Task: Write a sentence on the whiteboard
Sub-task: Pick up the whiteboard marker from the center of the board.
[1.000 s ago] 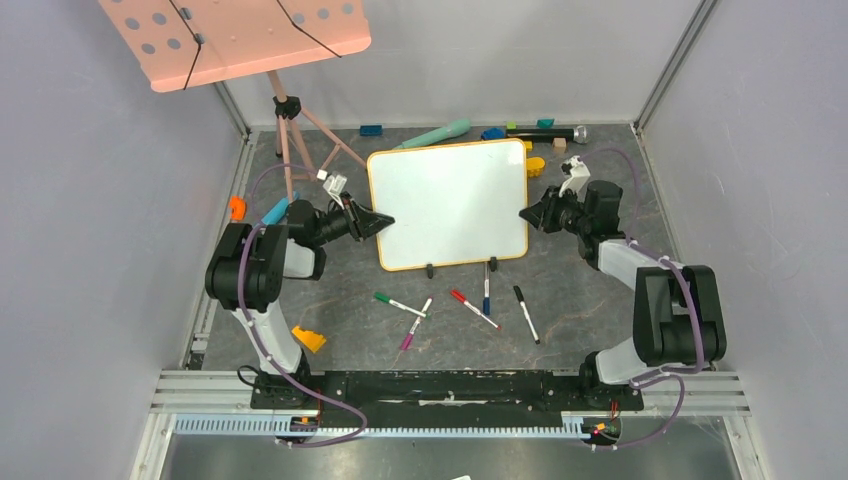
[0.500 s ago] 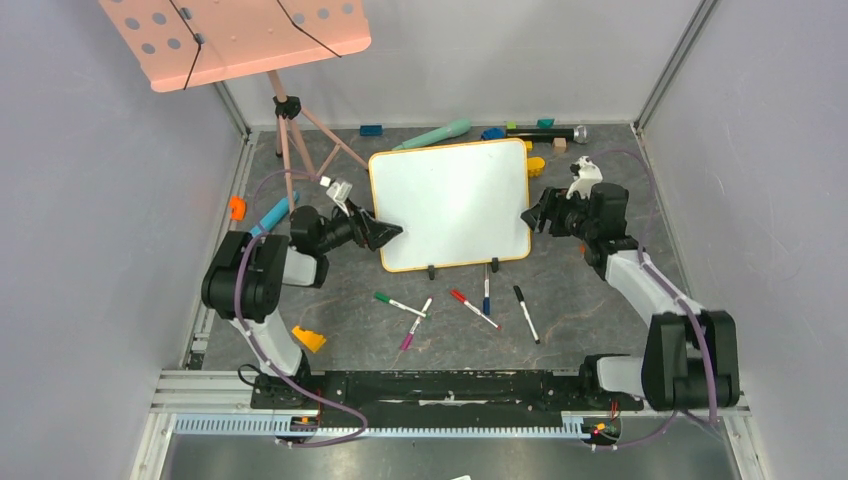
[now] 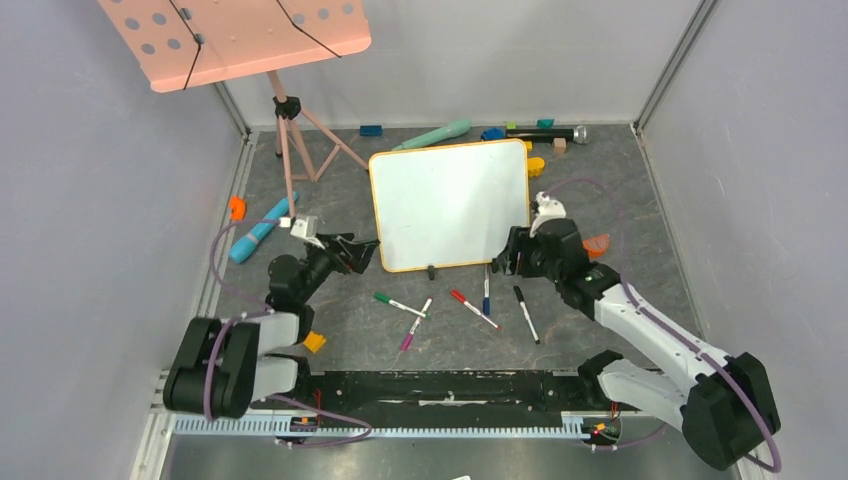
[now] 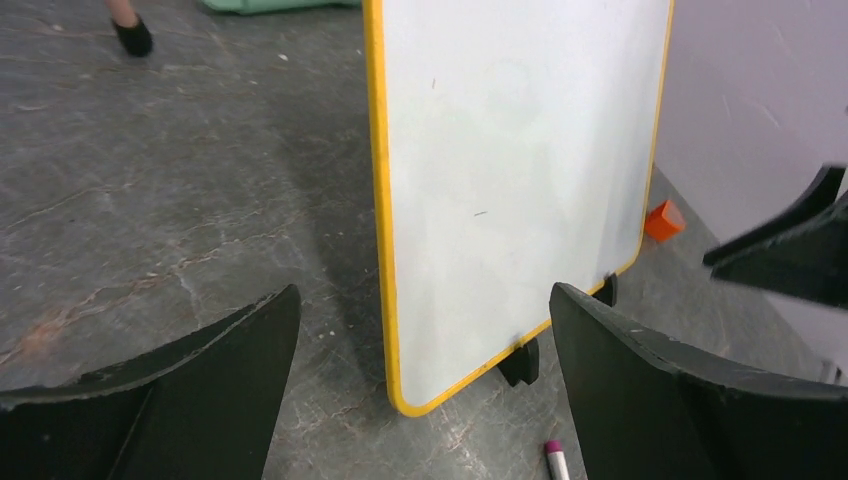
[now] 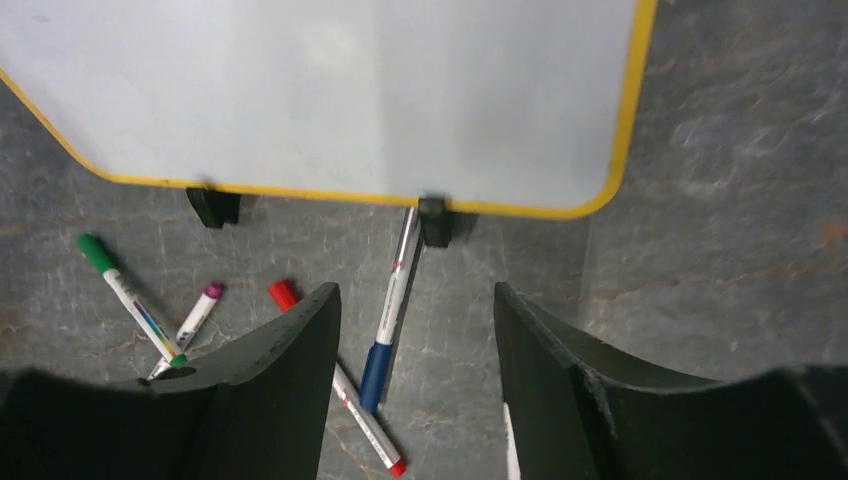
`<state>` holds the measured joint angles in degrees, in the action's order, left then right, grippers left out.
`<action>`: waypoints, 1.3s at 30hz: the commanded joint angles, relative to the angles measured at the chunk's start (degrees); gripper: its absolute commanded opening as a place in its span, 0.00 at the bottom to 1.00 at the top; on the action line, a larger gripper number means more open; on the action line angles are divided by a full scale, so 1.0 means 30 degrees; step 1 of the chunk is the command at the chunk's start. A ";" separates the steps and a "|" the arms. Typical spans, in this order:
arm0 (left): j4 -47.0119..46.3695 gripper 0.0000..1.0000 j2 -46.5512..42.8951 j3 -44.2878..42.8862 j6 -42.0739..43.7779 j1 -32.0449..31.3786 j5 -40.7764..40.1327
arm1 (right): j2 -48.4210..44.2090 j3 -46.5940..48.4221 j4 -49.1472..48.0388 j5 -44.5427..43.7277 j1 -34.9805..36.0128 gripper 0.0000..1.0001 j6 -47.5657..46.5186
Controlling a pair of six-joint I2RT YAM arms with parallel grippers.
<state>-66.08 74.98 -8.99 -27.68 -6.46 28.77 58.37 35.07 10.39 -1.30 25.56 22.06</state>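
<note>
Left jaws stand wide apart and hold nothing, facing the left edge of the whiteboard with a gap between. Right jaws are parted too, less widely, and empty. They hang above the blue marker, which lies on the tabletop with its far end by 1 of the board's 2 black clip feet. Green, purple and red markers lie close beside it.

The board stands near upright in the middle of the tabletop, its face blank in all 3 views, so no sentence is written yet.

It looks thin, stiff and light, with a glossy face that would slip in a pinch. On such small feet it would likely slide or tip back under pen pressure. The best hold seems to be the orange-yellow frame at a side edge. The marker is slim, smooth and apt to roll, so it should be taken across the mid-barrel. Its cap looks to be on.
</note>
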 commanded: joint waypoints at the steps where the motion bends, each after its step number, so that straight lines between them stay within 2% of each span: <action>1: 0.2483 1.00 -0.3731 0.1408 -0.1381 0.0028 -0.3719 | 0.0726 -0.0566 0.0893 -0.3345 0.2198 0.58 0.2605; 5: 0.5488 1.00 -0.6181 0.1937 -0.1381 -0.0015 -0.4297 | 0.1998 -0.0820 0.0246 -0.4339 0.4250 0.55 0.3631; 7: 0.5626 1.00 -0.6842 0.2094 -0.1381 -0.0015 -0.4102 | 0.2800 -0.0695 0.0021 -0.4692 0.4985 0.55 0.3967; 9: 0.5831 1.00 -0.7239 0.2383 -0.1381 -0.0002 -0.5187 | 0.3814 -0.0411 -0.0286 -0.4710 0.5450 0.54 0.4222; 10: 0.6131 1.00 -0.7443 0.2622 -0.2929 0.0014 -0.6006 | 0.4222 -0.0149 -0.0295 -0.4760 0.5607 0.53 0.4368; 13: 0.6364 1.00 -0.7486 0.3353 -0.4715 0.0040 -0.7897 | 0.5278 0.0495 -0.0037 -0.5201 0.6092 0.52 0.4679; 18: 0.7669 1.00 -0.8222 0.3102 -0.4198 0.0058 -0.7522 | 0.6783 0.0644 -0.0573 -0.5531 0.6539 0.50 0.4903; 21: 0.7699 1.00 -0.8302 0.3087 -0.4201 0.0073 -0.7468 | 0.7593 0.0859 -0.0970 -0.6035 0.7207 0.44 0.4679; 23: 0.7878 1.00 -0.8164 0.3086 -0.4183 0.0069 -0.7200 | 0.8291 0.1418 0.0049 -0.6314 0.7595 0.42 0.4875; 25: 0.7965 1.00 -0.7688 0.2550 -0.4288 0.0073 -0.6763 | 0.8649 0.1703 0.1003 -0.6640 0.7894 0.33 0.5137; 26: 0.7859 1.00 -0.7458 0.2459 -0.4387 0.0073 -0.6433 | 0.8577 0.1585 0.1132 -0.6699 0.8036 0.25 0.5233; 28: 0.7082 1.00 -0.6894 0.2369 -0.4646 0.0072 -0.5675 | 0.8004 0.0837 0.0915 -0.6588 0.8147 0.03 0.5532; 29: 0.6737 1.00 -0.6721 0.2322 -0.4639 0.0073 -0.5096 | 0.7572 0.0484 0.0726 -0.6452 0.8191 0.00 0.5732; 33: 0.5956 1.00 -0.6629 0.2331 -0.4411 -0.0005 -0.3531 | 0.4277 -0.0834 0.0506 -0.6650 0.8653 0.00 0.6740; 39: 0.4775 1.00 -0.8413 0.2945 -0.4402 -0.0915 -0.1206 | -0.0158 -0.2502 -0.0890 -0.6170 0.8765 0.00 0.6378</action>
<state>-44.93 52.86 -0.71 -39.66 -6.94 18.52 64.18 29.52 12.01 -19.33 51.59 40.45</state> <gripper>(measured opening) 0.994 0.025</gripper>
